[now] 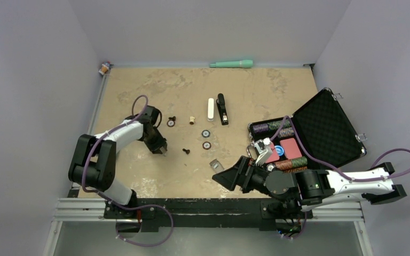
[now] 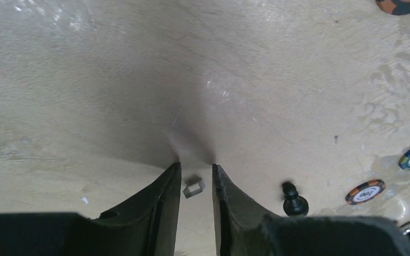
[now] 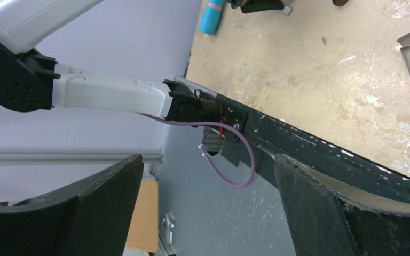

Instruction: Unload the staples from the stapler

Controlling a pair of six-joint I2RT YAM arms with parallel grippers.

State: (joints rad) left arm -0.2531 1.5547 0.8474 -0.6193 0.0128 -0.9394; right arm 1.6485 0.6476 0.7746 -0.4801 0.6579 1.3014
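The black stapler (image 1: 222, 109) lies at the table's middle back, next to a white bar (image 1: 210, 109), and neither arm is near it. My left gripper (image 1: 160, 148) points down at the table's left part. In the left wrist view its fingers (image 2: 166, 202) stand a narrow gap apart, and a small bent silvery staple piece (image 2: 194, 188) lies on the table between them, touching neither one. My right gripper (image 1: 224, 176) hangs wide open over the table's near edge; the right wrist view shows nothing between its fingers (image 3: 112, 192).
A black pawn (image 2: 294, 201) and poker chips (image 2: 365, 192) lie right of the left gripper. A small grey box with staples (image 1: 215, 164) sits ahead of the right gripper. An open black case (image 1: 320, 133) of chips stands at the right. A green marker (image 1: 231, 64) lies along the back wall.
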